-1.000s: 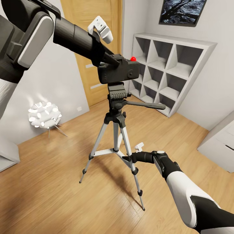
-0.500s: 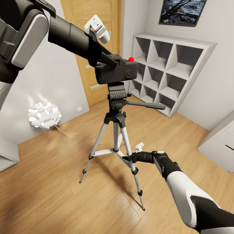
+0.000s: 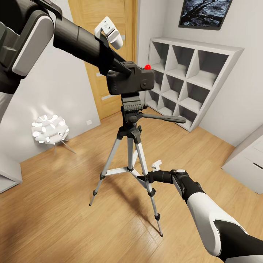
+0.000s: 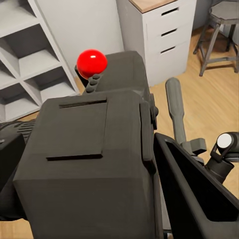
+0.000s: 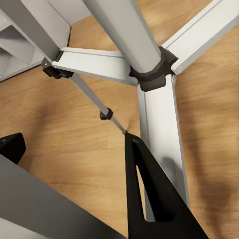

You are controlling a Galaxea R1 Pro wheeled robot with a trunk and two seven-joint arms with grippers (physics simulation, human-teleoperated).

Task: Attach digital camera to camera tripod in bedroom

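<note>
The room has a light wood floor point(image 3: 62, 204), grey-white walls, a wooden door point(image 3: 104, 44) and a white cube shelf point(image 3: 190, 80). The left claw point(image 3: 122, 69) pinches the digital camera point(image 3: 131, 81) in the upper middle, right on top of the camera tripod point(image 3: 130, 146). The left wrist view shows white drawers point(image 4: 159, 35) and a stool point(image 4: 221, 30). The right claw point(image 3: 144, 178) is beside a tripod leg; I cannot tell if it is spread.

A wooden door point(image 3: 106, 47) stands at twelve o'clock in the head view, set in a grey-white wall. At one to two o'clock a white cube shelf point(image 3: 193, 78) rests on the light wood floor point(image 3: 54, 204), its compartments open toward the room. A dark framed picture point(image 3: 204, 12) hangs on the wall above the shelf. At nine o'clock a white petal-shaped floor lamp point(image 3: 49, 129) glows near the wall. At three o'clock sits a white drawer cabinet point(image 3: 246, 160). The left wrist view shows a white chest of drawers point(image 4: 162, 35) with a wooden top, a stool point(image 4: 221, 30) just beside it.
</note>
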